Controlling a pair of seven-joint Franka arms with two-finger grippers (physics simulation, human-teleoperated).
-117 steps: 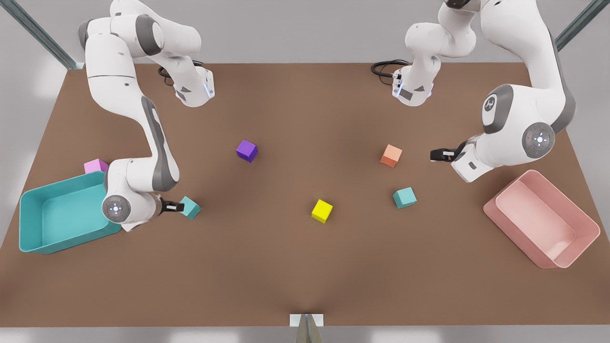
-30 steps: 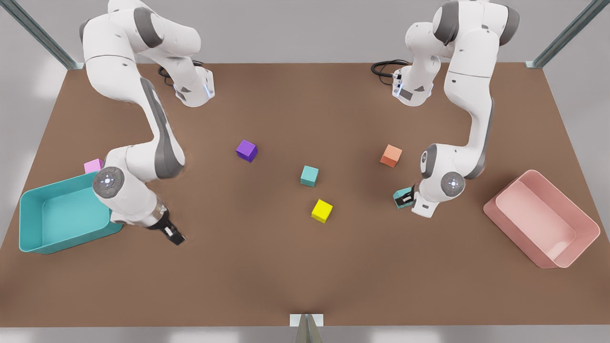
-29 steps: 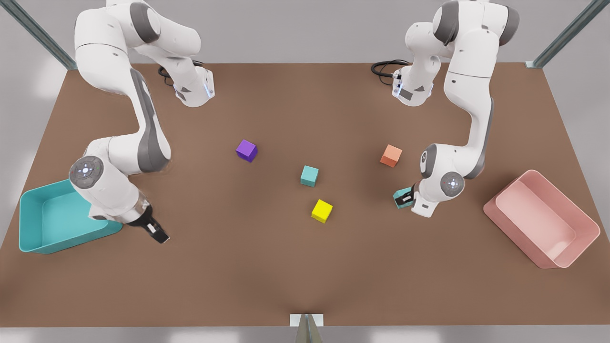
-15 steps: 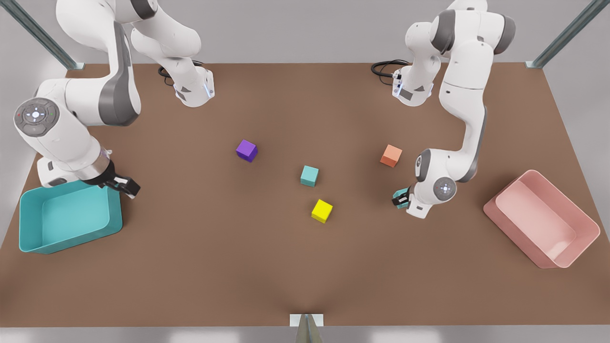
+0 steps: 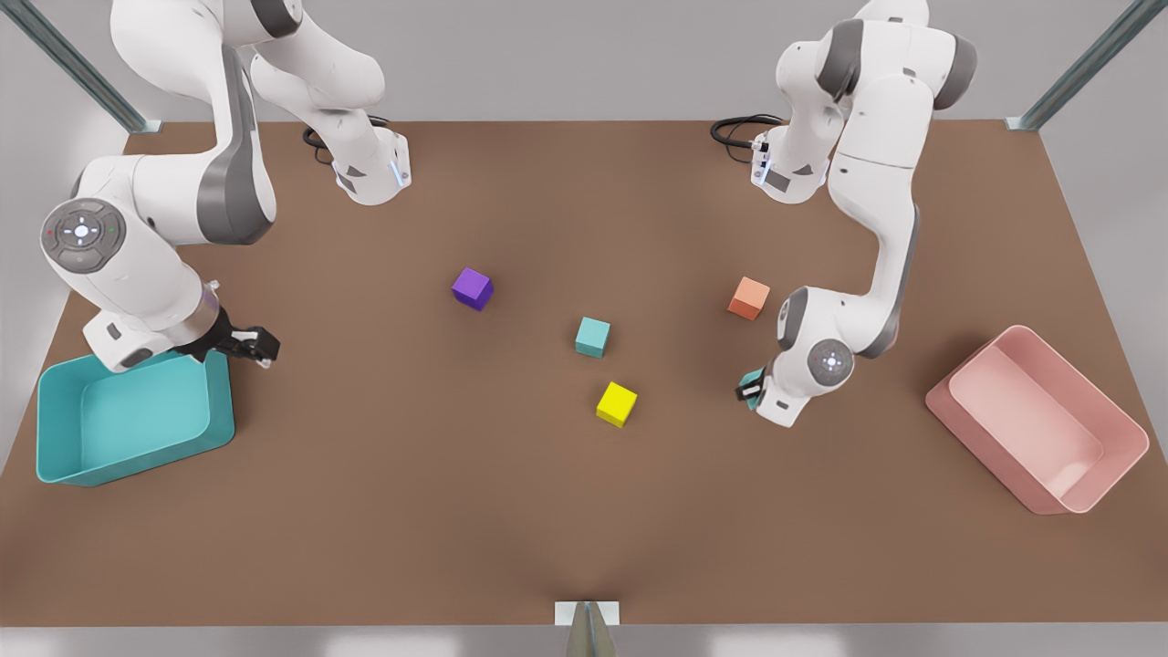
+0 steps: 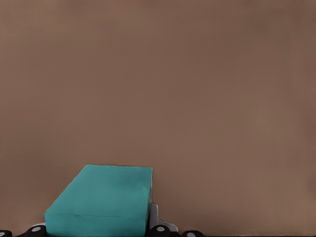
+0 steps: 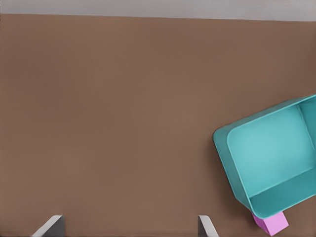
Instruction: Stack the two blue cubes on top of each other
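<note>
A broad brown matte bench [image 5: 511,511] takes up most of the front view, its surface evenly lit with soft shadows and a slightly darker patch near the middle. Behind its far edge stands a plain pale grey wall [image 5: 566,55], and two slanted metal struts [image 5: 82,78] run down to the bench's far corners, one at each side. At the middle of the near edge sits a small white bracket with a grey upright post [image 5: 587,625], and a strip of light grey floor [image 5: 274,643] shows below that edge.
</note>
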